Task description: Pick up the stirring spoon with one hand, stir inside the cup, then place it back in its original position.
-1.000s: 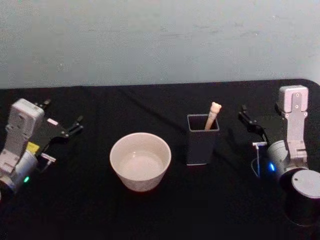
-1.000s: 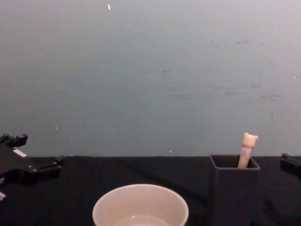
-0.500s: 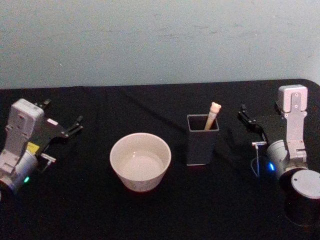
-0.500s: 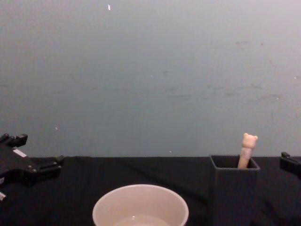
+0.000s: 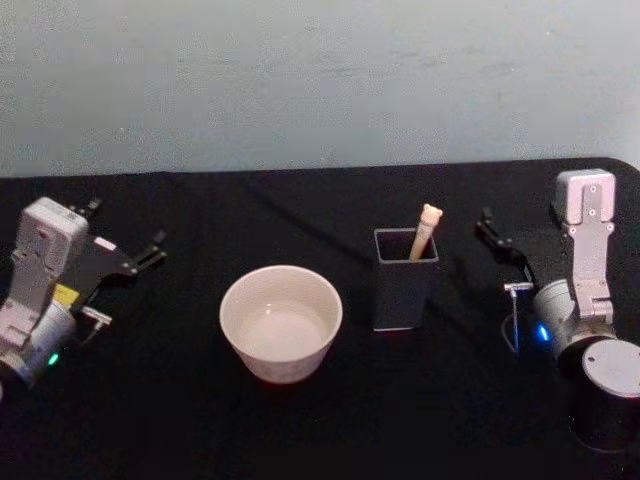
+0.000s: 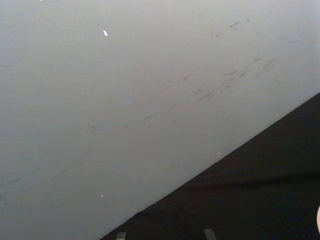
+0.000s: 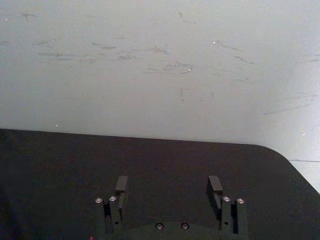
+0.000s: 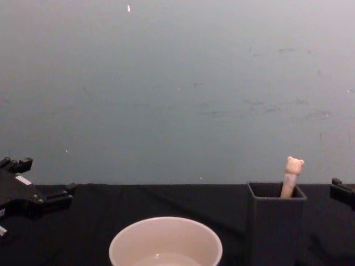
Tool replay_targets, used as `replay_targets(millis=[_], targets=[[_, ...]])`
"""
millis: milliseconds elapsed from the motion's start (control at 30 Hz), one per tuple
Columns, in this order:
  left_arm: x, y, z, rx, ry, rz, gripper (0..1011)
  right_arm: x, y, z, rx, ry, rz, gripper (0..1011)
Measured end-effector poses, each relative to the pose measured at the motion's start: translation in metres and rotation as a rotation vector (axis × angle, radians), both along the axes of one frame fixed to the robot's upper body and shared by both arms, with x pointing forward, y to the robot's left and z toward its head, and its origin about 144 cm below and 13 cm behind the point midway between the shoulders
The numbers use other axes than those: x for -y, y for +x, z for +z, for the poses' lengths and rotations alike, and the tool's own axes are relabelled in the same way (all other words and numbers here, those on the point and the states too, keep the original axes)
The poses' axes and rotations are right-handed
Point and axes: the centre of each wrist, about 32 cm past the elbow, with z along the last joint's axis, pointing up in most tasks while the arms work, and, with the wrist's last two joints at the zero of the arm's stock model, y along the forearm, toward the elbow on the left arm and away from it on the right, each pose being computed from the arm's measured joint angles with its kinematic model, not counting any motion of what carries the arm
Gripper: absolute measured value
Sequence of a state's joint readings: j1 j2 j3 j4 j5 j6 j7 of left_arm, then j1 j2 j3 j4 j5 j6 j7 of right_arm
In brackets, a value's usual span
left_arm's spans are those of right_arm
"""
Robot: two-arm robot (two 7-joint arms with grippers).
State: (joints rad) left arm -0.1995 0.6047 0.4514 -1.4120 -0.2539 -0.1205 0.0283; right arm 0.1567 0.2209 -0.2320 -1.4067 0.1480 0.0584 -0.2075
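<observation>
stirring spoon (image 5: 424, 230) upright in the dark holder (image 5: 404, 281), both grippers' jaws wide (small left-arm labels seemingly unreadable)

pale grey-blue wall (image 5: 320, 80) with faint scuffs, black-covered table (image 5: 180, 420), seemingly cloth

The stirring spoon (image 5: 425, 229) shows just its bear head and upper handle above the dark grey holder (image 5: 404, 280); its bowl and neck are hidden inside. In the chest view the cup (image 8: 165, 241) and the holder are cut off below by the frame edge. There the right gripper (image 8: 341, 191) shows as a dark sliver at the frame edge. In the left wrist view the left gripper (image 6: 162, 234) shows two fingertips at the frame edge.
</observation>
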Motion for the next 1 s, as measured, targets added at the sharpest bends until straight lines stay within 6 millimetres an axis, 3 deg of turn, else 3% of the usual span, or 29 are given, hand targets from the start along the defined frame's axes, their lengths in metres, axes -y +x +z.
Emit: replay_targets(millis=[1000], targets=[[0.0, 0.0, 0.0, 0.0, 0.0, 0.0, 1001, -0.0001, 0.0, -0.0001, 0.0, -0.001, 0.001, 1000]])
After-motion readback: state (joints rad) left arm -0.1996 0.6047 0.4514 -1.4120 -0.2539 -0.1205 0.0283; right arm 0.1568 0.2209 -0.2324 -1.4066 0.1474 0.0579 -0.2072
